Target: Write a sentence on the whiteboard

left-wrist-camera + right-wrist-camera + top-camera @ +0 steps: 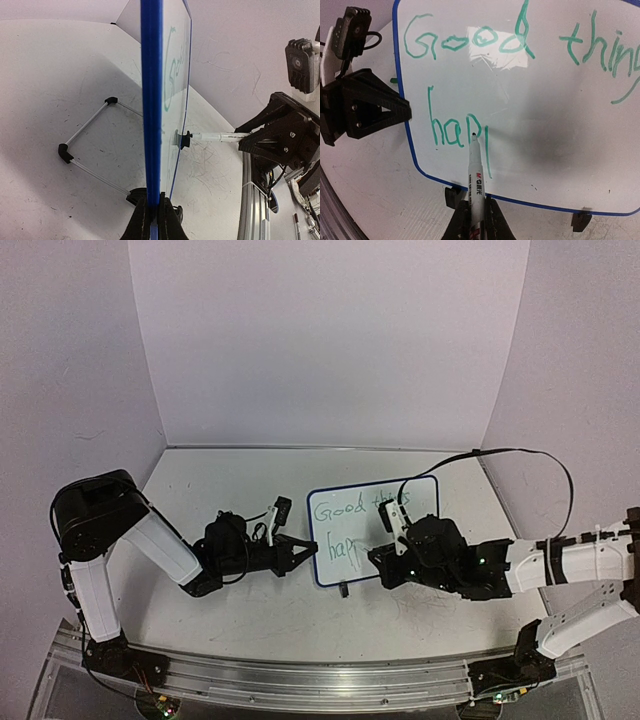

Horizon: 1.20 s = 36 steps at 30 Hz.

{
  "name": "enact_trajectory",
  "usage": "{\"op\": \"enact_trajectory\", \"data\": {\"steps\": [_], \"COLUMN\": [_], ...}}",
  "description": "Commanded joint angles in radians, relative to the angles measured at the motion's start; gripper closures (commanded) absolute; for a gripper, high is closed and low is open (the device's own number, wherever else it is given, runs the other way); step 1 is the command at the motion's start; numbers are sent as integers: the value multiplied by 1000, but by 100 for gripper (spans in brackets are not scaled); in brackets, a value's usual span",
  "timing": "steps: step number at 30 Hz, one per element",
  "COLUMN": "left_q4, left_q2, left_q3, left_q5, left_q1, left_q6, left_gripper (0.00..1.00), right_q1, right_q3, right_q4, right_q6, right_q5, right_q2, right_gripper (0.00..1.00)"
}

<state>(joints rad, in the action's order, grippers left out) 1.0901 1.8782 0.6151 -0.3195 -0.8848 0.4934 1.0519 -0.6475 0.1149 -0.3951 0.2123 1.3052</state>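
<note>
The whiteboard [400,540] stands tilted on the table, blue-framed. The sentence [465,47] in green reads "Good things" on top and "hap" plus one long downstroke below; it also shows in the top view [345,510]. My left gripper [303,551] is shut on the board's left frame edge [151,100], seen edge-on between the jaws [154,215]. My right gripper [476,222] is shut on a white marker [476,182], whose tip touches the board at the second-line "p". In the left wrist view the marker [220,136] meets the board face.
Black clip feet [454,196] [581,220] sit under the board's lower edge. A wire stand [87,145] props it from behind. An aluminium rail [320,680] runs along the near edge. White walls enclose the table. A black cable [500,452] loops above the right arm.
</note>
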Motion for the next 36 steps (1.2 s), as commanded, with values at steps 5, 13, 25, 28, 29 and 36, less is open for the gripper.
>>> {"op": "enact_trajectory", "data": {"steps": [5, 13, 25, 28, 29, 36], "left_q4": [0, -2, -4, -5, -5, -9], "left_q2": [-45, -45, -50, -51, -51, -51], "left_q3": [26, 26, 23, 23, 22, 25], "left_q5": [7, 6, 8, 8, 8, 10], "left_q1": [0, 0, 0, 0, 0, -1], "left_q6": [-30, -32, -34, -33, -33, -35], "left_gripper": [100, 100, 100, 100, 100, 100], "right_q1": [-29, -39, -38, -39, -38, -37], "right_q3": [-40, -32, 4, 16, 19, 47], "right_q4": [54, 61, -1, -7, -7, -3], "right_q6": [28, 29, -5, -11, -13, -22], "right_q5": [28, 38, 88, 77, 73, 44], "right_q2": [23, 41, -12, -19, -20, -19], "right_gripper": [100, 100, 100, 100, 100, 100]}}
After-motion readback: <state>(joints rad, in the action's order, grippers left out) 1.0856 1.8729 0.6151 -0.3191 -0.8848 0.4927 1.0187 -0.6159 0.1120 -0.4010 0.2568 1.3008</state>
